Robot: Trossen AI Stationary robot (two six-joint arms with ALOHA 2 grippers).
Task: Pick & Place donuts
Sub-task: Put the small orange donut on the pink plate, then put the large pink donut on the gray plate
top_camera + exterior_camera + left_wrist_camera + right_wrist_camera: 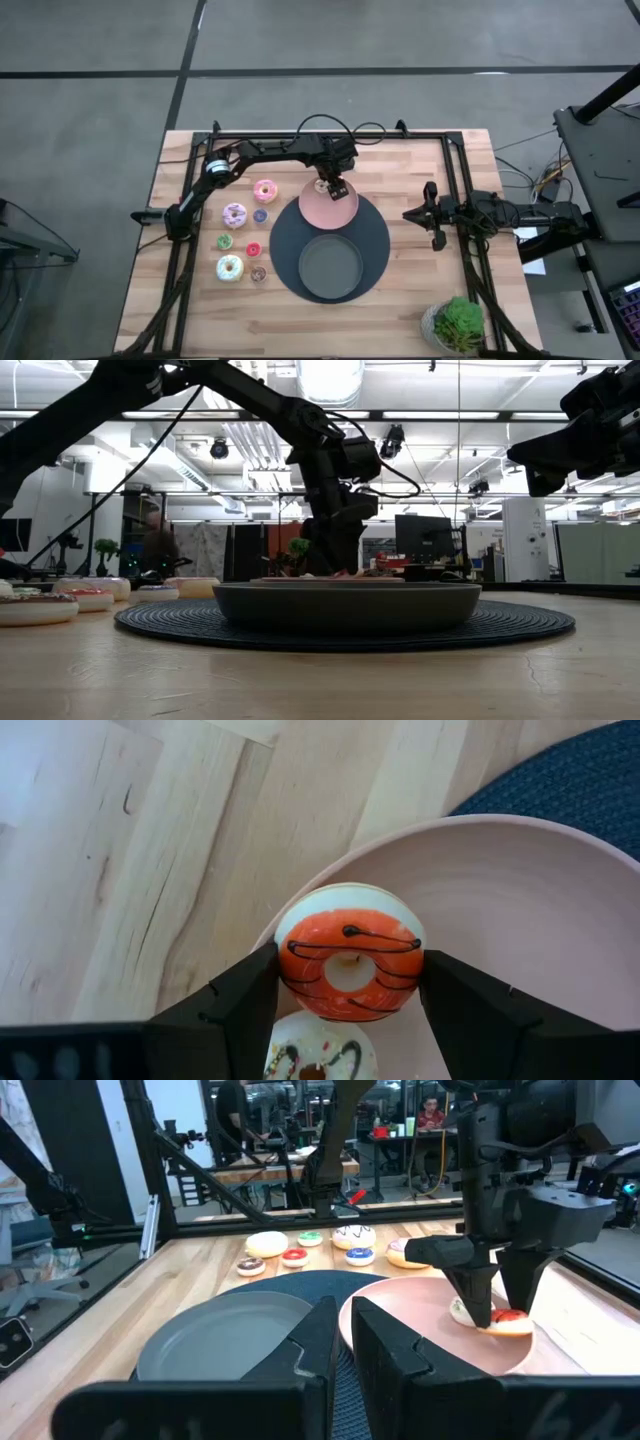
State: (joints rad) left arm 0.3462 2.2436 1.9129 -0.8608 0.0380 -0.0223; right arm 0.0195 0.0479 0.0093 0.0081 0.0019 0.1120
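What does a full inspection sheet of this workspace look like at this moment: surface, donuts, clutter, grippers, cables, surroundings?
Surface: wooden table with a round dark mat; a pink plate and a dark grey plate lie on the mat.
Job's things: orange-frosted donut and a white one at the pink plate's rim; seven more donuts stand on the table left of the mat.
Clutter: potted plant at the table's corner.
Grippers: left gripper straddles the orange-frosted donut; right gripper waits, shut, at the right edge.
Cables: black loops above the left arm.
Surroundings: open hall; people at desks behind.
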